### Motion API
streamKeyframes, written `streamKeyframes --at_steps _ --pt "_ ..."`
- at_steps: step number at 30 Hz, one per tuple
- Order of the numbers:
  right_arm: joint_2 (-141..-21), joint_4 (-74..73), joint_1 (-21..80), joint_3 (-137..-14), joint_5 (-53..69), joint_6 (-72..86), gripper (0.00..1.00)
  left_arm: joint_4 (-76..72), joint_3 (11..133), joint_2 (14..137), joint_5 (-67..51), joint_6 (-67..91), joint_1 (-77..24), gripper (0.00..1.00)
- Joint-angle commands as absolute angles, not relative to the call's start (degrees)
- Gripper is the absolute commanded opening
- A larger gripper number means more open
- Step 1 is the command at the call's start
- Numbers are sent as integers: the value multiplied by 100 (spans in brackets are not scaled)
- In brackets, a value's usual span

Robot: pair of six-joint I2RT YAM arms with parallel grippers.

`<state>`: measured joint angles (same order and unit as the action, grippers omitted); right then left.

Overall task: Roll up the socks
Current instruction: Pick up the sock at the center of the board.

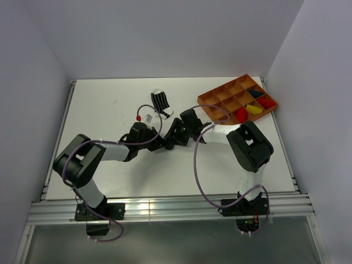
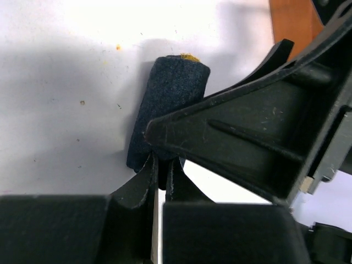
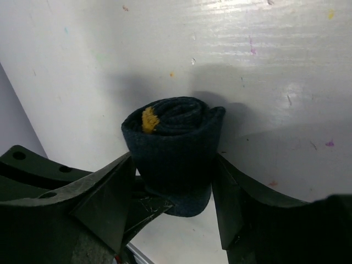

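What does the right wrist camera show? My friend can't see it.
A dark navy fabric sock, rolled up with a yellow patch at its centre, sits on a white table. The black fingers of the right gripper press both its sides.

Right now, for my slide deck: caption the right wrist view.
Right tool gripping a rolled navy sock on the white table.

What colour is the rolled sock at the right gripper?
Dark navy sock, small yellow patch at its end; clearest in right wrist view.
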<state>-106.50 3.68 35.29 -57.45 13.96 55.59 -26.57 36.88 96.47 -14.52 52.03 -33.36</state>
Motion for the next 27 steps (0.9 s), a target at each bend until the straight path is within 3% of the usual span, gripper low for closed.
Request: streamKeyframes --at_steps 1,4,8,9,10,13,20,27 --pt "-10968 238 3595 -5994 1222 5423 63 -2926 3376 9887 -2012 5589 -3349 1" --pt "-11170 71 3595 -6134 1301 5318 52 -3260 3235 10036 -2214 5792 -3261 1" --pt "-11206 -105 3604 -6249 1345 5142 22 -3428 3164 10099 -2303 5871 -3164 1" --pt "-11163 -192 3604 -6293 1293 5037 6 -3393 3164 10090 -2285 5871 -3164 1" --pt "-11110 -246 3595 -6319 1248 4975 0 -3366 3173 10038 -2268 5828 -3155 1" --pt "-10900 -483 3595 -6407 1055 4659 0 -3087 3225 9792 -2057 5635 -3155 4" --pt "-10381 -1238 3525 -6793 546 3650 0 -1936 3419 8782 -1038 5177 -3155 45" --pt "-9661 -1907 3157 -6987 185 2971 0 -529 3884 7456 261 4711 -3147 62"
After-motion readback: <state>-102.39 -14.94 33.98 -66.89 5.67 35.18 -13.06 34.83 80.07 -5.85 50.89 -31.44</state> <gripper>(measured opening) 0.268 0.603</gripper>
